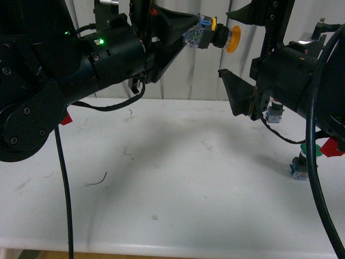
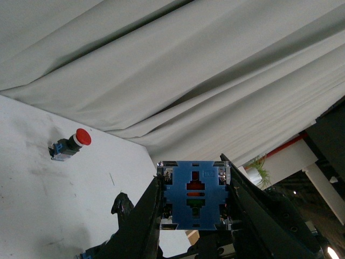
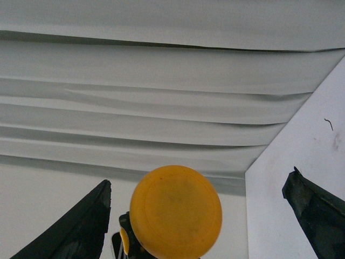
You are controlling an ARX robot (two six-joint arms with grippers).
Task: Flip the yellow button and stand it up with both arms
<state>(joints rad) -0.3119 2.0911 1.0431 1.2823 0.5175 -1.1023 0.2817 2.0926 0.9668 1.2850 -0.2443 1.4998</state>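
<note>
The button (image 1: pixel 214 33) is held in the air, well above the table (image 1: pixel 161 205). The left gripper (image 1: pixel 188 29) is clamped tight on its blue base (image 1: pixel 195 33). The button's long axis lies level, with the cap (image 1: pixel 233 39) pointing to 3 o'clock, straight at the right gripper (image 1: pixel 224 44). That gripper is spread wide and holds nothing. One finger sits at about 12 o'clock of the cap and the other at 6 o'clock, and neither touches it. The right arm is therefore the free one and already close. A hand-over would probably depend on the cap facing into that gap, with the black collar behind it as the bare part to close on.

The right wrist view shows the cap face-on between the fingers (image 3: pixel 81 226), closer to one than the other, which the front view cannot settle. The left wrist view shows the base's underside seated squarely between both fingers, and a red button (image 2: pixel 70 144) standing upright on the table. The cap is hidden in that view.
</note>
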